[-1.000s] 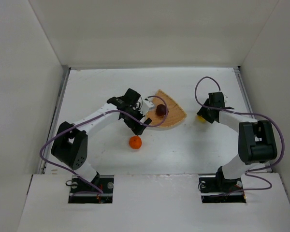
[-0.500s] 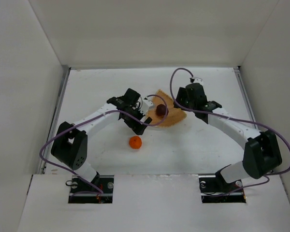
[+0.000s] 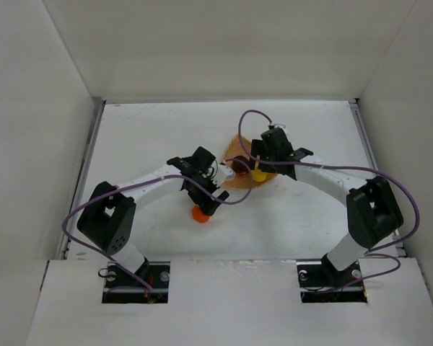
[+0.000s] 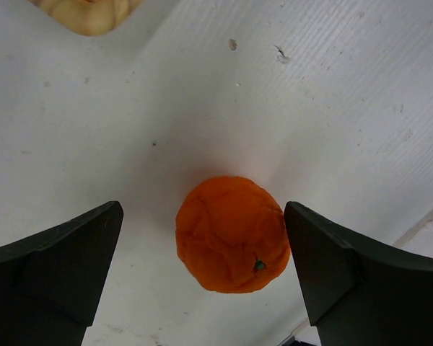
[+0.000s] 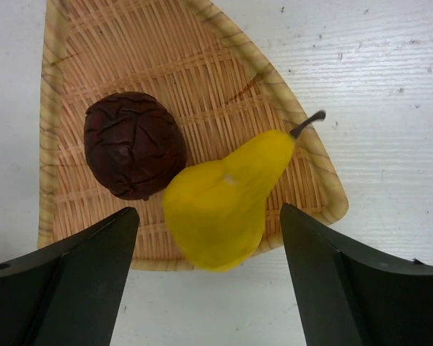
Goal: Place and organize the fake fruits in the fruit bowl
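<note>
The round orange fruit (image 4: 232, 244) sits on the white table between the fingers of my open left gripper (image 4: 202, 216), close to the right finger; from above it (image 3: 200, 214) is half hidden under that gripper (image 3: 202, 202). My right gripper (image 5: 206, 216) hangs open over the woven fruit bowl (image 5: 115, 58). Below it the yellow pear (image 5: 220, 205) shows slightly blurred, touching neither finger, over the bowl's near rim with its stem pointing up-right. The maroon fruit (image 5: 133, 144) lies in the bowl right beside the pear. From above, bowl (image 3: 236, 146) and pear (image 3: 258, 175) are partly covered by the right gripper (image 3: 260, 164).
White walls close in the table on the left, back and right. A corner of the bowl (image 4: 86, 14) shows at the top of the left wrist view. Purple cables loop over both arms.
My right arm swung left from the table's right side with the pear, reached over the bowl and opened, letting the pear go. My left gripper moved from the bowl's edge down over the orange fruit.
</note>
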